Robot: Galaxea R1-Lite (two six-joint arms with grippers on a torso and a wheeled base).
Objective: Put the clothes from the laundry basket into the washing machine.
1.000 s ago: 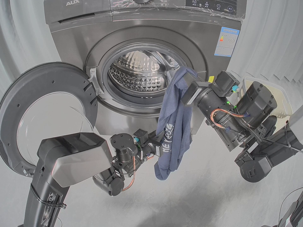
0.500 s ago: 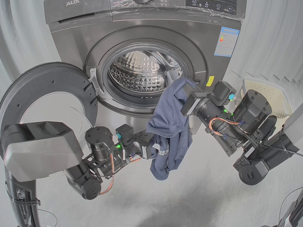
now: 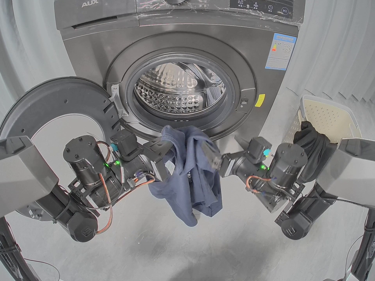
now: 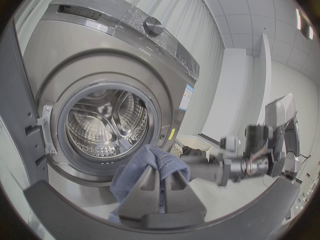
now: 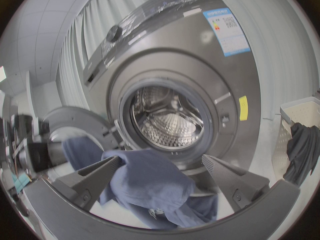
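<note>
A blue garment (image 3: 191, 168) hangs in front of the washing machine (image 3: 97, 47), just below its open drum (image 3: 179, 86). My left gripper (image 3: 164, 147) is shut on the garment's upper fold; in the left wrist view its fingers (image 4: 150, 184) pinch the blue cloth (image 4: 156, 160). To the garment's right, my right gripper (image 3: 209, 155) stands open. In the right wrist view its jaws are spread wide, with the blue cloth (image 5: 150, 180) bunched loosely between them. The white laundry basket (image 3: 343, 110) stands at the right with a dark garment (image 3: 312, 145) draped over its rim.
The round washer door (image 3: 50, 98) is swung open to the left, close behind my left arm. The drum looks empty. Bare grey floor lies below the hanging garment. A pale curtain runs behind the machine and the basket.
The right gripper has let go of the blue garment and dropped lower and back. The left gripper has risen with the garment, which now hangs from it alone.
</note>
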